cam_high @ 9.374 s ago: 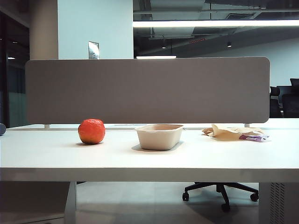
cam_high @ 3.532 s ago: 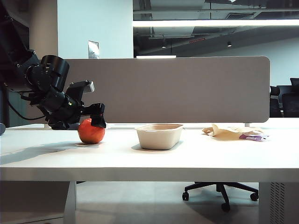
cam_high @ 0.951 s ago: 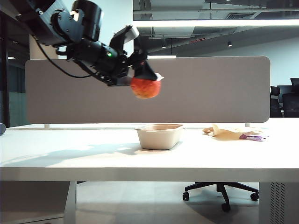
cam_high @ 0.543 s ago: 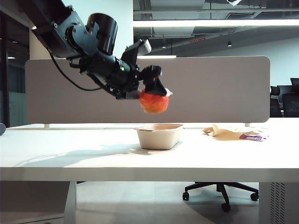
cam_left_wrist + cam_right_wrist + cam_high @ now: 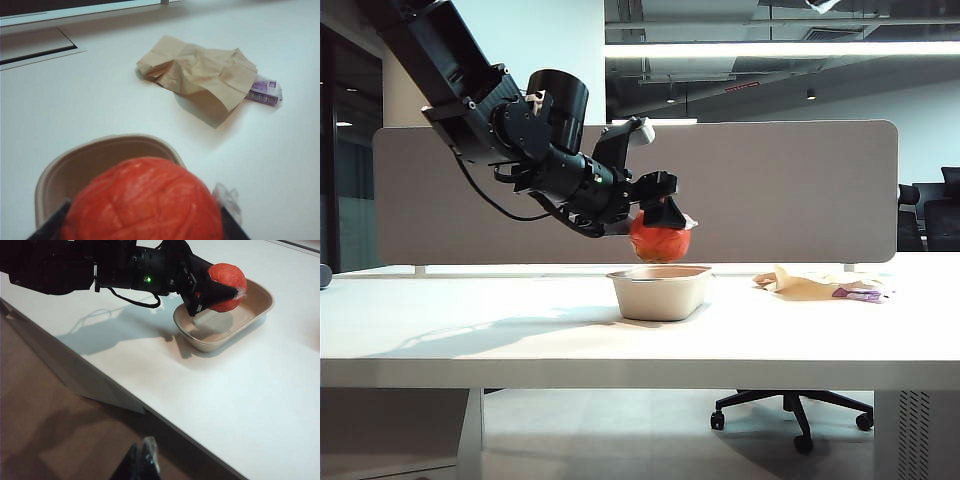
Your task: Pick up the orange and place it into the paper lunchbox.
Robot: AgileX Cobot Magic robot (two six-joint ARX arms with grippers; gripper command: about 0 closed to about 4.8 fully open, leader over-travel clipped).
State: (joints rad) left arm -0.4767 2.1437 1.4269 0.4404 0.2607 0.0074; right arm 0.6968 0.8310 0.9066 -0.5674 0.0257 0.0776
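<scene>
While the left hand [image 5: 665, 222] hangs clamped on the orange [image 5: 659, 240] just above the paper lunchbox [image 5: 661, 292], the lift is done and only the release remains; the right hand [image 5: 141, 458], jaws together as far as shows, idles off the worktop [image 5: 520, 340].

Black jointed arm [image 5: 535, 135], looped cable, green indicator light.
</scene>
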